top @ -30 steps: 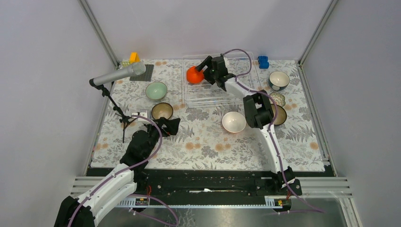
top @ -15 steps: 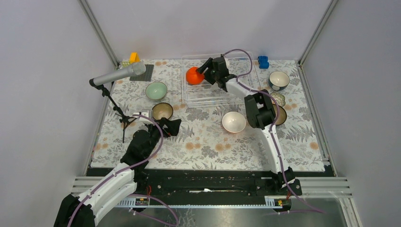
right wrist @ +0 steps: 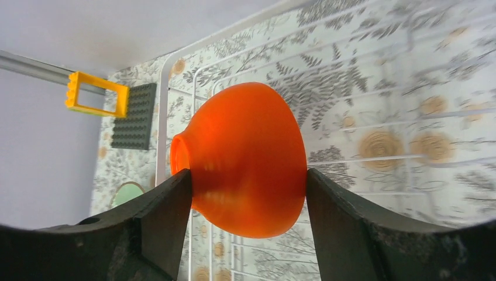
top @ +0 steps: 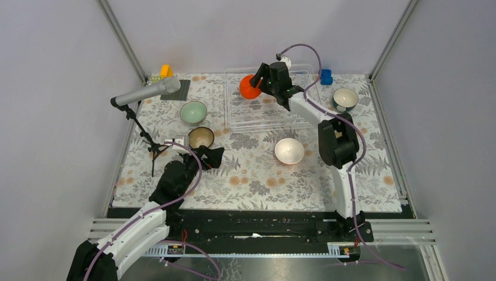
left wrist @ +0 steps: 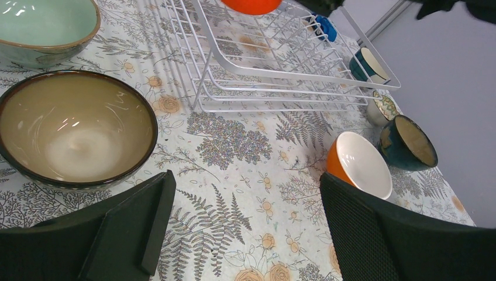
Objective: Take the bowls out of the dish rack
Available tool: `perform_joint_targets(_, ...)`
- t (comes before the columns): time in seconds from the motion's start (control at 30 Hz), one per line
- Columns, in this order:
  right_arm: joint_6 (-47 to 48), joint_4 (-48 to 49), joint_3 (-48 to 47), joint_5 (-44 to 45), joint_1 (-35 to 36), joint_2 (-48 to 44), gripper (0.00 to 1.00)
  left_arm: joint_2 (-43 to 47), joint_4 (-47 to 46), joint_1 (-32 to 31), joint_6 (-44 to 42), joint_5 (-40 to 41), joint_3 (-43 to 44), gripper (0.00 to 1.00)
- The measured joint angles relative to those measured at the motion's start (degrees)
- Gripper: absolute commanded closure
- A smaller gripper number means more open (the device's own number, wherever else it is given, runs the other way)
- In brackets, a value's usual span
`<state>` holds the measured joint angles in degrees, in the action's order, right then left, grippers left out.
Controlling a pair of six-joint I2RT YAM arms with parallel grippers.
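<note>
Grip: right gripper [right wrist: 247, 175] is clamped on the orange bowl [right wrist: 245, 152], with one finger pressed against each side of its wall.
Bowl pose: the bowl lies on its side in the right wrist view, foot toward frame left and wide rim toward lower right.
Bowl place: upper middle of the top view, over the upper-left corner of the rack [top: 269, 111]. In the left wrist view it sits at the top edge, above the rack's wires.
Bowl to gripper: the bowl is between the fingertips, and the arm reaches in from the right of the frame.
Left gripper [left wrist: 245, 178]: jaws wide apart with nothing between them, well above the counter [top: 263, 181], left of centre in the top view.
Brown bowl [left wrist: 76, 137]: upright on the counter, just beside the left gripper's left finger.
Mint bowl [left wrist: 41, 23]: upper left of the left wrist view, just beside the brown bowl.
White-lined bowl [top: 289, 151]: on the counter just below the rack.
Teal bowl [top: 345, 99]: right of the rack, apart from it.
Blue block [top: 326, 76]: at the rack's upper-right corner.
</note>
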<state>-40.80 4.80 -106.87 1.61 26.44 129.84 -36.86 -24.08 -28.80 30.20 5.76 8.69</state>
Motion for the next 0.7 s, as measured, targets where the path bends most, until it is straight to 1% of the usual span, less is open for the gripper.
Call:
perform_joint_targets(0.13, 8.81, -1.79, 2.25, 4.2, 0.72, -5.53, 0.33, 0.0, 0.0, 0.0, 0.0, 0.0, 0.0, 0.01)
perform_joint_targets(0.3, 23.3, -4.76, 2.84, 11.28, 3.78, -9.53, 0.33, 0.0, 0.0, 0.0, 0.0, 0.04, 0.0, 0.01)
perform_joint_targets(0.53, 38.93, -10.38, 3.04, 24.59, 10.36, -9.94, 0.35, 0.0, 0.0, 0.0, 0.0, 0.07, 0.0, 0.01)
perform_joint_targets(0.7, 49.9, -10.12, 3.19, 33.68, 13.0, -9.57, 0.35, 0.0, 0.0, 0.0, 0.0, 0.09, 0.0, 0.01)
